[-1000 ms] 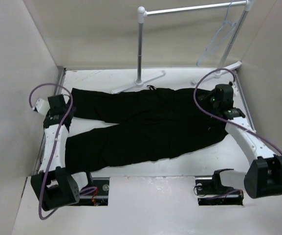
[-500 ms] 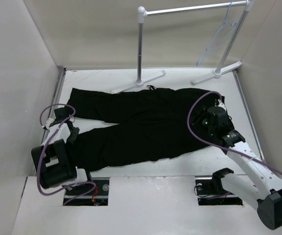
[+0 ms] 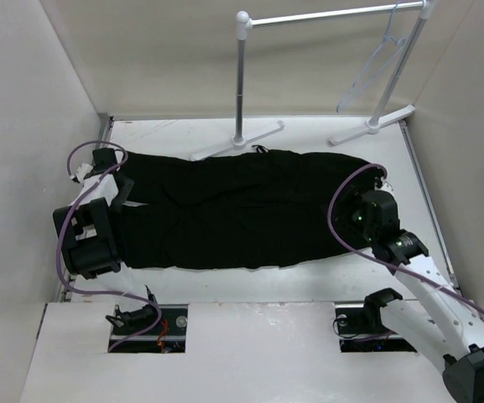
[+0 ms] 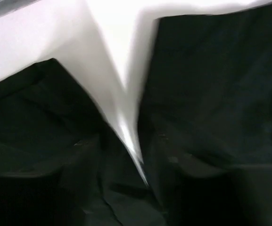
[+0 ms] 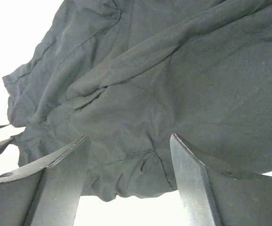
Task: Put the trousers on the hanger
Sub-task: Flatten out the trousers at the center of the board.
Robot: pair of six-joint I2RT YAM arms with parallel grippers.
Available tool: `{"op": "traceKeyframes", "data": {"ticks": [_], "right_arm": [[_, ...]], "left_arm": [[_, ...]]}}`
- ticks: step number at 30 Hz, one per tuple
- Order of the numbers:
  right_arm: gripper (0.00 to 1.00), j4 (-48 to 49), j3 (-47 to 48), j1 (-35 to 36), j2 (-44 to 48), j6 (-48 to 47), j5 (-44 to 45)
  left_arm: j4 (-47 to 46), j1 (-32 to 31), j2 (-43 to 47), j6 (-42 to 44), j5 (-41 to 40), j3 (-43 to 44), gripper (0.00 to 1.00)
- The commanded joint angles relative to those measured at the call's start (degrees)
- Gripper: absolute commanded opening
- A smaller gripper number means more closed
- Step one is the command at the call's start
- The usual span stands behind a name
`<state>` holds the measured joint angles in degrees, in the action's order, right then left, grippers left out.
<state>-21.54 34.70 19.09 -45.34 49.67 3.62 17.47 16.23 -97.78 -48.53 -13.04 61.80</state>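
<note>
The black trousers [image 3: 242, 210] lie across the table in one long band, legs to the left and waist to the right. The pale clear hanger [image 3: 374, 74] hangs from the rack at the back right, far from both grippers. My left gripper [image 3: 117, 186] is low over the leg ends. In the blurred left wrist view its dark fingers stand apart [image 4: 126, 155] over black cloth [image 4: 211, 84], with a white wedge of table between the two legs. My right gripper [image 3: 361, 210] hovers at the waist end. Its fingers are open [image 5: 126, 150] above the crumpled waist edge [image 5: 173, 70], holding nothing.
A white tubular garment rack [image 3: 242, 75] stands at the back, its two feet [image 3: 237, 138] just behind the trousers' far edge. Beige walls close in on the left, back and right. Purple cables loop off both arms.
The near leg has swung up against the far leg, so the trousers now form a straight band. The left arm moved towards the back left. The right gripper's fingers have opened wider.
</note>
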Motion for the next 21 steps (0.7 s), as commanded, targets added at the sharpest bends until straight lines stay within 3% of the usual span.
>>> {"op": "traceKeyframes", "data": {"ticks": [1,4,5,9,11,14,16,21], "right_arm": [[0.76,-0.17,0.19,-0.15,2.01,-0.71,-0.37],[0.75,-0.96,-0.16,-0.15,3.33,-1.15,-1.42],[0.71,-1.22,-0.42,-0.15,3.85,-1.15,-1.86],[0.25,-2.89,-1.65,1.42,6.23,-1.33,-4.66],[0.17,-4.55,-1.91,3.09,6.58,-1.33,-6.07],[0.19,-6.14,-2.44,6.25,7.11,-1.50,-6.26],[0.27,-6.67,-2.79,7.66,7.37,-1.51,-6.08],[0.56,-8.78,-3.76,8.55,7.63,-0.98,-6.25]], "left_arm": [[4.94,-0.27,4.94,-0.07,-2.52,0.35,0.52],[5.55,0.42,14.25,-0.33,-2.52,-6.23,0.56],[5.90,0.69,18.02,-0.33,-2.43,-8.69,0.56],[13.08,2.44,32.87,-0.60,-2.60,-16.69,0.55],[18.36,5.07,40.17,-1.03,-2.08,-20.21,0.53],[25.92,9.12,48.09,-1.30,-1.20,-23.90,0.53],[28.13,10.27,49.52,-1.74,-0.94,-25.84,0.53],[27.97,12.55,48.48,-5.60,4.06,-28.05,0.55]]}}
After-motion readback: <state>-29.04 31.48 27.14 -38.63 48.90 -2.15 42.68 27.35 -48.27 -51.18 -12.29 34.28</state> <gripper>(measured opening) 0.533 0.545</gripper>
